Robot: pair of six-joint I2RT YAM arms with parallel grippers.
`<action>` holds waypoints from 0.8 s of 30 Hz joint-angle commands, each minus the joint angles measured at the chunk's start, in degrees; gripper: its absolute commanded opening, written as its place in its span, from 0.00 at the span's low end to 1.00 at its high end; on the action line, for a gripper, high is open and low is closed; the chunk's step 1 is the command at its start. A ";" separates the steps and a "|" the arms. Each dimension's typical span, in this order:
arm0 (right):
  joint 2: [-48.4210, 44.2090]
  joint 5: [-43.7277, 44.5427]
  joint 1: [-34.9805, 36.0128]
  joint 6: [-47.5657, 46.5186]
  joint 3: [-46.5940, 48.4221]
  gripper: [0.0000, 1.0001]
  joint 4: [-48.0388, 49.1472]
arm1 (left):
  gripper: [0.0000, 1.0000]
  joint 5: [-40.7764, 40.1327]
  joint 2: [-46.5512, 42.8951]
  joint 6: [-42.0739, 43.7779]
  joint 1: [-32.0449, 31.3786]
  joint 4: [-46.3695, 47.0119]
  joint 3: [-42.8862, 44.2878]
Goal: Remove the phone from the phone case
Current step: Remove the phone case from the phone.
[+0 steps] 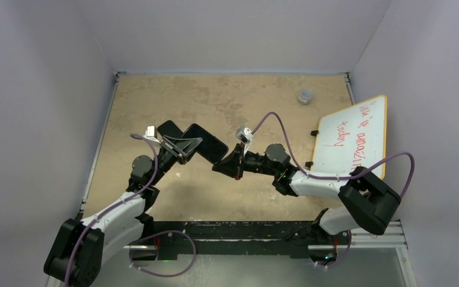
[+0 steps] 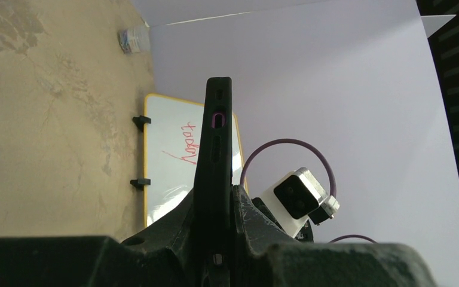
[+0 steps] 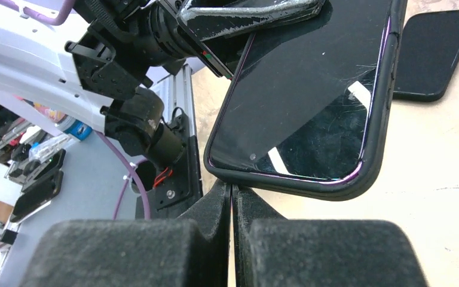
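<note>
The phone (image 3: 305, 101), with its glossy black screen, sits in a black phone case (image 3: 311, 185) with a purple line along the inner rim. My left gripper (image 1: 182, 146) is shut on the cased phone (image 1: 206, 142) and holds it above the table. In the left wrist view the case (image 2: 215, 155) stands edge-on between the fingers of the left gripper (image 2: 218, 203). My right gripper (image 3: 232, 191) is shut, with nothing visible between the pads. Its tips are right at the case's near edge; I cannot tell whether they touch it. From above, the right gripper (image 1: 221, 167) is just right of the phone.
A second flat black slab (image 3: 436, 54) lies on the table beyond the phone (image 1: 170, 128). A yellow-framed whiteboard (image 1: 352, 140) with red writing leans at the right. A small clear bottle (image 1: 305, 95) stands at the back right. Pale grey walls enclose the table.
</note>
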 commanded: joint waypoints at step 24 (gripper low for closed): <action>-0.74 10.40 4.28 16.85 -3.66 0.50 25.71 | 0.00 -4.75 -11.96 0.64 -0.36 2.61 -0.70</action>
